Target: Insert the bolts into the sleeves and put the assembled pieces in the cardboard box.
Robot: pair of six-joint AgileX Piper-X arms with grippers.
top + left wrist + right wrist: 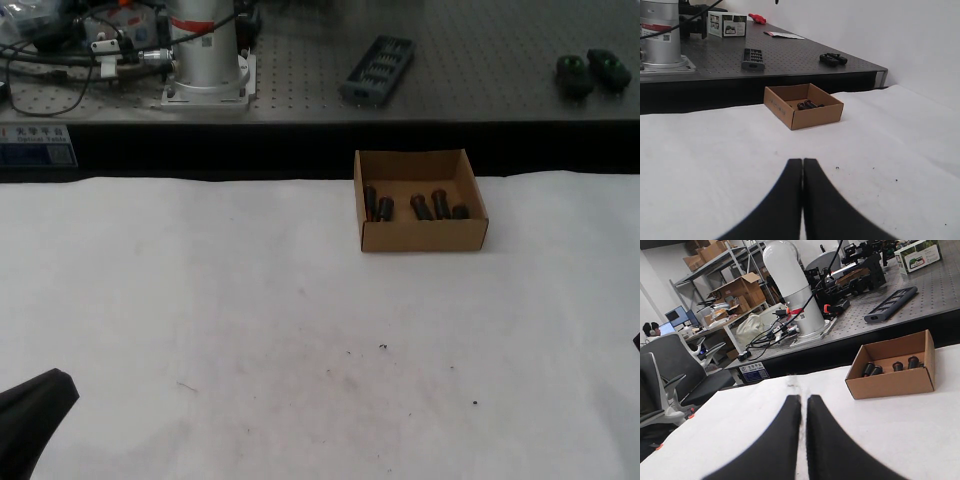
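The open cardboard box stands on the white sheet near the table's far edge, right of the middle. Several black assembled pieces lie inside it. From the left wrist view the box is some way ahead, with the pieces dark on its floor. My left gripper is shut with nothing between its fingers, well above the sheet. The right wrist view has the box ahead with the pieces in a row. My right gripper is shut and holds nothing.
A white sheet covers the near table, with a few dark specks. Behind it a black perforated bench carries a silver post base, a black rack and two black-green items. A black arm part sits at the near left corner.
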